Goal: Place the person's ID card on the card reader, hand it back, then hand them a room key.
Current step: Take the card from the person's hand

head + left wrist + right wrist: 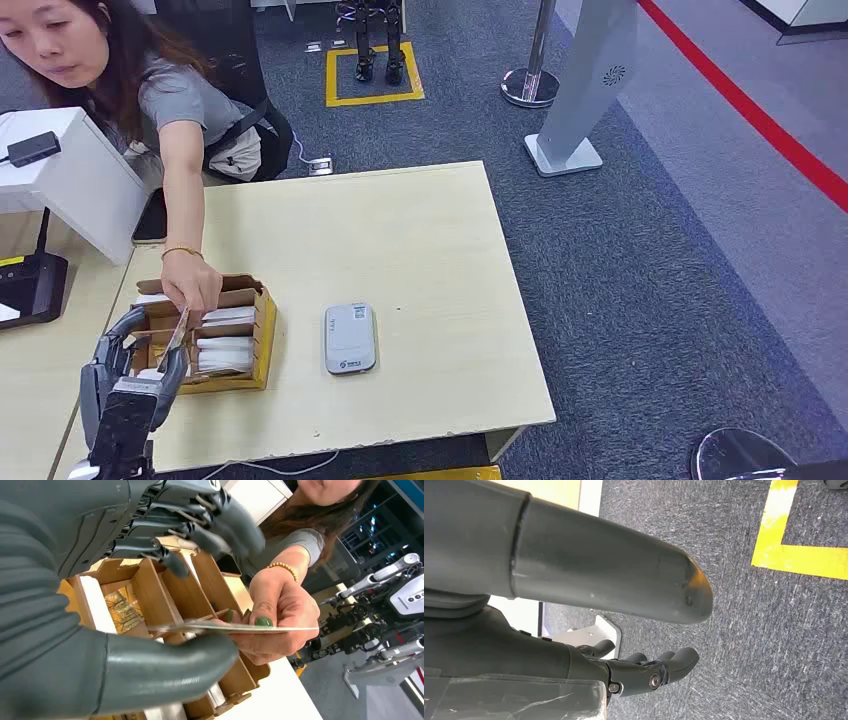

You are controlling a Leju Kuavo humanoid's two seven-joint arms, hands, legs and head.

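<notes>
Step in hand, by judgement: the card handover at the left front corner of the table, with the person's hand and the robot's left hand meeting over the wooden card box. In the left wrist view the person's hand pinches one end of the ID card, held on edge. The card's far end lies between the robot's thumb and its fingers; the thumb sits just to one side of the card, the fingers stand well apart on the other. Whether the thumb touches the card cannot be told. The left hand is closing and grips nothing yet. The card reader lies beside the box, toward the table's front edge. Next move calls for closing fully on the card before the person releases. The right hand hangs over carpet, fingers loosely curled, holding nothing.
</notes>
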